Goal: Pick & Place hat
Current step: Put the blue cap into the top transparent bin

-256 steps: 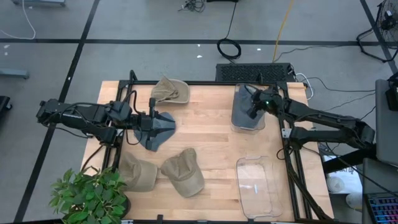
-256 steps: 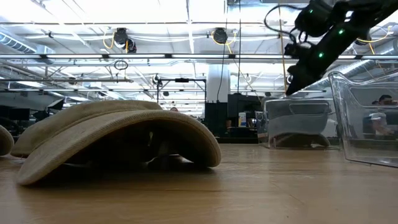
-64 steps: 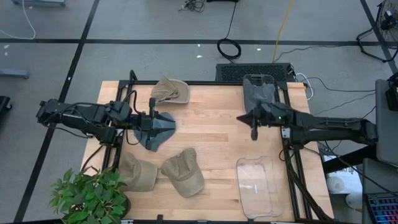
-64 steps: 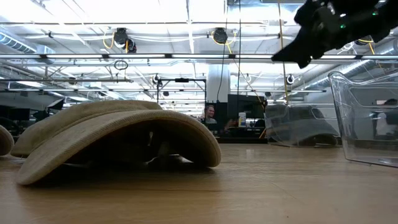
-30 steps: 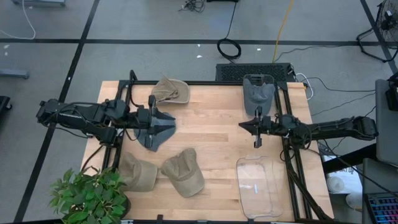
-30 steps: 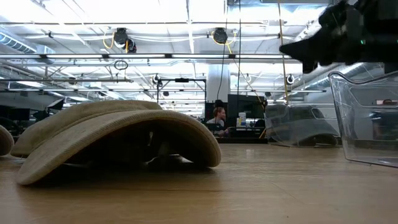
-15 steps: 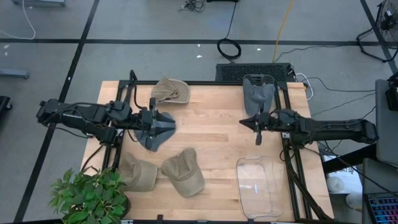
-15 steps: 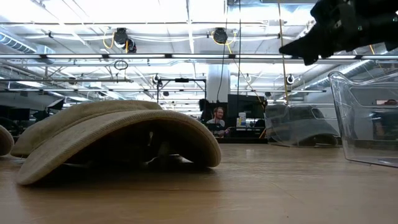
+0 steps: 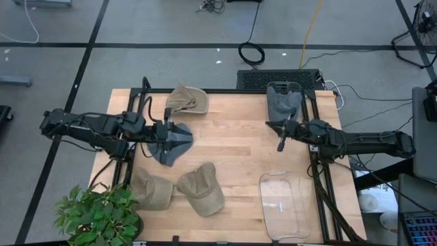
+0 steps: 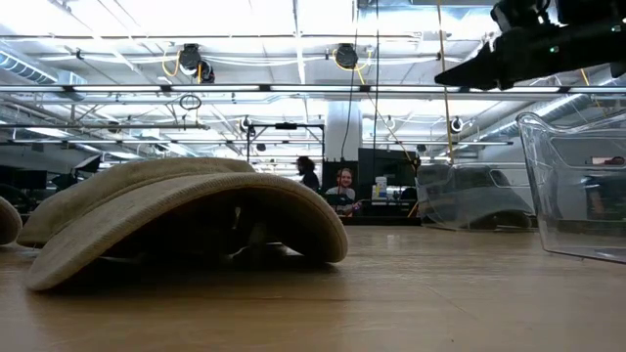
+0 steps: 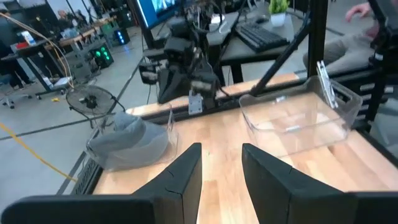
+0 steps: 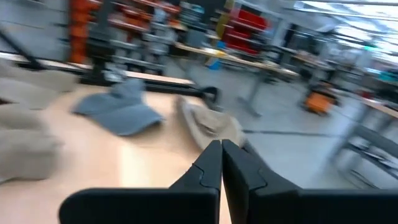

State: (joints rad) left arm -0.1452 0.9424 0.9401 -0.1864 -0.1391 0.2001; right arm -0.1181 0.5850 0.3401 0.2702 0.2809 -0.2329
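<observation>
A blue-grey hat [image 9: 172, 143] lies crown up on the table's left half. My left gripper [image 9: 166, 131] stands over its left part, open [image 11: 221, 168], with nothing between the fingers. My right gripper [image 9: 279, 141] is shut [image 12: 220, 163] and empty. It hangs in the air [image 10: 448, 76] between two clear bins on the right. The far bin [image 9: 283, 87] holds a grey hat [image 9: 282, 104] [image 11: 132, 139]. The near bin [image 9: 283, 202] [image 10: 577, 186] holds nothing. One tan hat [image 9: 186, 100] lies near the far edge. Two more tan hats [image 9: 151, 190] [image 9: 203, 190] lie near the near edge.
A potted plant [image 9: 95, 216] stands at the near left corner. Bare wood [image 9: 229, 140] lies between the two arms. In the low view a tan hat [image 10: 186, 210] fills the left foreground. People show in the room beyond the table.
My right gripper has stayed shut and empty and has moved up and toward the near edge. Its fingers have tipped up from a downward slant to nearly level, pointing toward the table's left. The hats and bins have kept their places.
</observation>
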